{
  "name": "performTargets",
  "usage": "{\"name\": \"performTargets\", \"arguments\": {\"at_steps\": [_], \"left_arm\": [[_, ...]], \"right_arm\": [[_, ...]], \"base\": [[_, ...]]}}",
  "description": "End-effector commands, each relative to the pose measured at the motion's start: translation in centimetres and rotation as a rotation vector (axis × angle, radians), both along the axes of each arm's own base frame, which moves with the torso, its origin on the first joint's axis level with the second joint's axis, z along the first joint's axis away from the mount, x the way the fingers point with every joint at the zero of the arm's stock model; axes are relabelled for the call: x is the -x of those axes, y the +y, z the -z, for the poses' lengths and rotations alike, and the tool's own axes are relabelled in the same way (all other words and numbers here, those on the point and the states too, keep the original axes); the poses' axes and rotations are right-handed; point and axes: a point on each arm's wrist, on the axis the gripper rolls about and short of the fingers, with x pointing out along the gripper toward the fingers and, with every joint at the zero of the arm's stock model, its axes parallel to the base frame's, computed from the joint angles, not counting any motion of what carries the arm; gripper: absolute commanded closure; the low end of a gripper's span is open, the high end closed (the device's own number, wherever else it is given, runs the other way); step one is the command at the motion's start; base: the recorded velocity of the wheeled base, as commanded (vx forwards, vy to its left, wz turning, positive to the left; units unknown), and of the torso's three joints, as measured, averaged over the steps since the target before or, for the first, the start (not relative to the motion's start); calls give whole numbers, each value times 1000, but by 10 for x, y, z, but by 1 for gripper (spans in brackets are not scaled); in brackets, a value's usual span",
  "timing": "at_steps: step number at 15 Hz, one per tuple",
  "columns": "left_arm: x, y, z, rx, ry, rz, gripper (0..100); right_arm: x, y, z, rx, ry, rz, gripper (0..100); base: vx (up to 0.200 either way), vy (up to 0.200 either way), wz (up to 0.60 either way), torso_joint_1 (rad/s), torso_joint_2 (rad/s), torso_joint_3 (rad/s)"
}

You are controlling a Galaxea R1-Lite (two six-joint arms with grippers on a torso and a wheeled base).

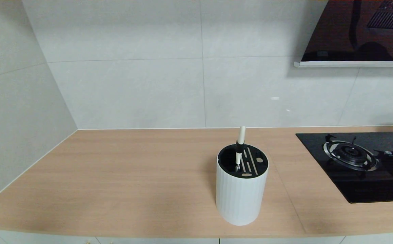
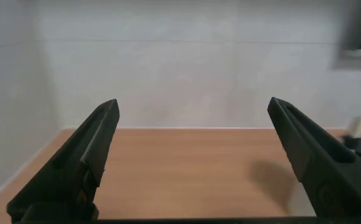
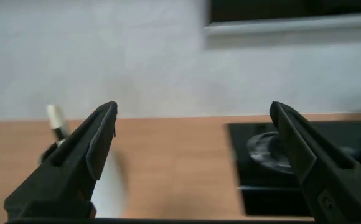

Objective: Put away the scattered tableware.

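A white ribbed utensil holder (image 1: pixel 241 189) with a black slotted top stands on the wooden counter (image 1: pixel 132 176), right of centre. One utensil with a cream and black handle (image 1: pixel 240 145) stands upright in it. My left gripper (image 2: pixel 193 112) is open with nothing between its fingers, facing the counter and wall; the cream handle tip (image 2: pixel 356 127) shows off to one side. My right gripper (image 3: pixel 193 115) is also open and holds nothing, with the handle (image 3: pixel 57 118) and the holder's white side (image 3: pixel 112 186) beside one finger.
A black gas hob (image 1: pixel 359 162) with burners is set in the counter at the right, also in the right wrist view (image 3: pixel 292 162). A dark range hood (image 1: pixel 359 34) hangs above it. Tiled walls close the back and left sides.
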Motion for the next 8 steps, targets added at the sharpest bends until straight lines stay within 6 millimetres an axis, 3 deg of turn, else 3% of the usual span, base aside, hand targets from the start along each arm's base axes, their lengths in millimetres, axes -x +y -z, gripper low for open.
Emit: {"name": "performTargets", "arguments": {"at_steps": [1, 3, 5, 6, 8], "left_arm": [[50, 7, 19, 24, -113, -111, 0], [58, 4, 33, 21, -107, -180, 0], [60, 1, 33, 22, -133, -223, 0], [67, -3, 46, -3, -149, -241, 0], [56, -5, 68, -20, -63, -233, 0]], "right_arm": [[57, -1, 29, 81, -132, 157, 0], [67, 1, 36, 97, -166, 178, 0], [65, 1, 40, 100, -148, 194, 0], [61, 1, 45, 90, -124, 208, 0], [46, 1, 67, 99, -33, 199, 0]], "base": [[0, 0, 0, 0, 0, 0], [0, 0, 0, 0, 0, 0], [0, 0, 0, 0, 0, 0], [0, 0, 0, 0, 0, 0], [0, 0, 0, 0, 0, 0]]}}
